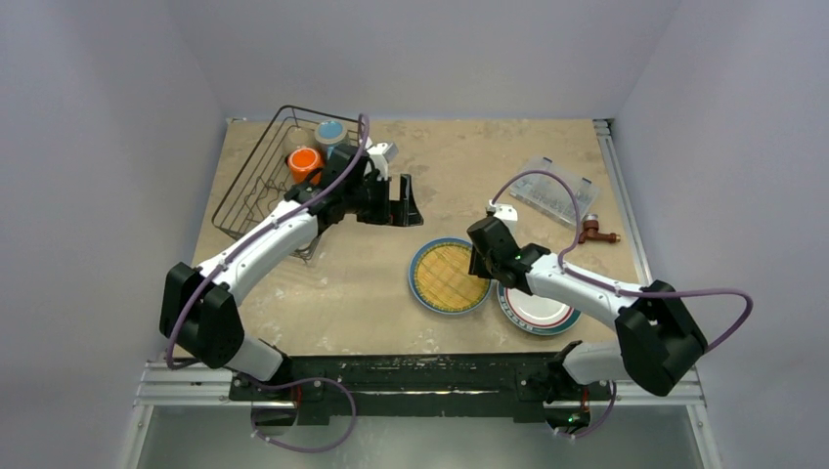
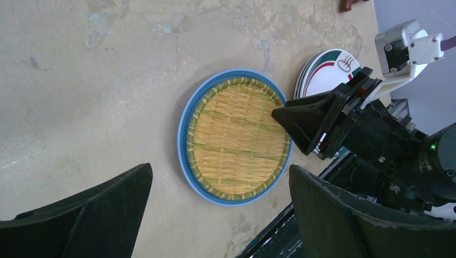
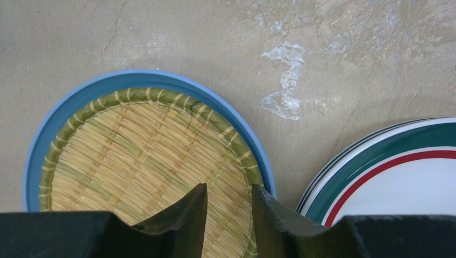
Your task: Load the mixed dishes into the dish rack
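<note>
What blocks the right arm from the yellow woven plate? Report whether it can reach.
Probably yes, nothing blocks it: the right end effector hovers over the edge of the yellow woven plate, fingers apart, nothing between. The left end effector is by the dish rack.

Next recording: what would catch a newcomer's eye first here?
The yellow woven plate nested in a blue plate at the front centre of the table, with the right gripper poised over its right edge, jaws narrowly apart. Then the black wire dish rack at far left, holding an orange cup and a blue mug, the left gripper open beside it.
</note>
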`<state>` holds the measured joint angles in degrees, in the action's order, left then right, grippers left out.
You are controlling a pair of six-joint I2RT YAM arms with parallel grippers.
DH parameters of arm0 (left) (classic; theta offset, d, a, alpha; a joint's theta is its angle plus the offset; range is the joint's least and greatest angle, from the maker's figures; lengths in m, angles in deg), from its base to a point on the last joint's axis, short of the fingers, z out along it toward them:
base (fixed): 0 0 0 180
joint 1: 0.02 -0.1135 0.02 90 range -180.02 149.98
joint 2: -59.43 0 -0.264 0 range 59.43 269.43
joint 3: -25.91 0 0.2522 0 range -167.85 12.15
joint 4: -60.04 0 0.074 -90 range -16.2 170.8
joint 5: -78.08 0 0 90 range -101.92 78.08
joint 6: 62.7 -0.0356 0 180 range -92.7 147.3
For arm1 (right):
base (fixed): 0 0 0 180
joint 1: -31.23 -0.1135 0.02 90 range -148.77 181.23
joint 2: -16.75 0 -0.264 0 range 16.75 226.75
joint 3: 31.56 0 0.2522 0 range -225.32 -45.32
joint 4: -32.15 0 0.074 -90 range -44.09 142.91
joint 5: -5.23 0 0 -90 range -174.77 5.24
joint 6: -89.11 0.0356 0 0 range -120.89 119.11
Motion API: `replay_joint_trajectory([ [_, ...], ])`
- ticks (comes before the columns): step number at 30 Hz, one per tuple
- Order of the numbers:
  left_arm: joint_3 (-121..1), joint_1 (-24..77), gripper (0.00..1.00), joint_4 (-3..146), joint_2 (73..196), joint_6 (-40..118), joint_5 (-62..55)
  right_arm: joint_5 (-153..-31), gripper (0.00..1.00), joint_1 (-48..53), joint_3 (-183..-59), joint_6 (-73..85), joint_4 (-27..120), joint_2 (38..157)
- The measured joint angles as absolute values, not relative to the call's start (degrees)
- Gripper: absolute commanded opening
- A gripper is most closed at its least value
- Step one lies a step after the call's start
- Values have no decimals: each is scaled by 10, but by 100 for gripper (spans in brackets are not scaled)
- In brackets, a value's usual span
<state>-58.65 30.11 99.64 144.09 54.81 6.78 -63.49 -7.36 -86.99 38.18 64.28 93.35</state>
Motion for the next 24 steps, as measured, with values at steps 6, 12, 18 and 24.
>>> replay_joint_trajectory([
  [6,-589,301,91,1004,1458,568,96,-634,24,-69,-860,382,627,952],
  [12,-589,301,66,991,1495,612,145,-636,20,-66,-860,389,601,989],
  [18,-588,313,59,989,1567,651,180,-637,19,-66,-860,392,597,992],
  [24,-566,322,76,989,1557,678,148,-637,18,-65,-860,392,597,992],
])
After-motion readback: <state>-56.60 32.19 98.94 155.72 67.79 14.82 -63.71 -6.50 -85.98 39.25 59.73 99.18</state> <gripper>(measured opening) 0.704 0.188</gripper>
